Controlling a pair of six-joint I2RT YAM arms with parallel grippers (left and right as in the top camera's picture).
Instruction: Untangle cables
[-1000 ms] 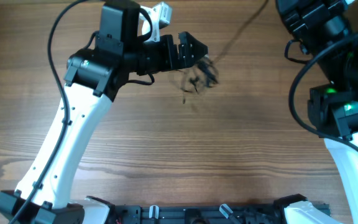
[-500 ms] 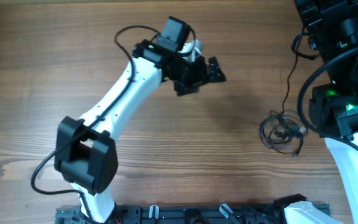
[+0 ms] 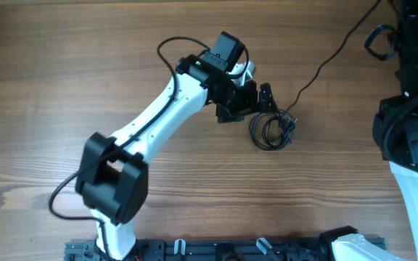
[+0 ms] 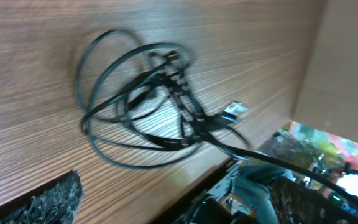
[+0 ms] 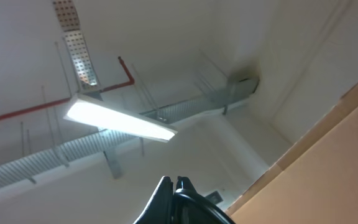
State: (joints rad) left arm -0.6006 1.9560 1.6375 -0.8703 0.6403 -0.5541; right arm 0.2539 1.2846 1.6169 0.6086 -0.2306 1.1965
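Overhead view: cables (image 3: 271, 132) hung in a tangled coil above the counter (image 3: 64, 58), just beside the spread left tool (image 3: 261, 105); one strand (image 3: 318, 65) ran off toward the right arm (image 3: 412, 145). Left wrist view: loops crossed one another, a plug (image 4: 234, 110) showing, none gripped. Right wrist view: right tool (image 5: 174, 185) pressed together, aimed at the ceiling (image 5: 166, 50). Untangling was judged barely begun.
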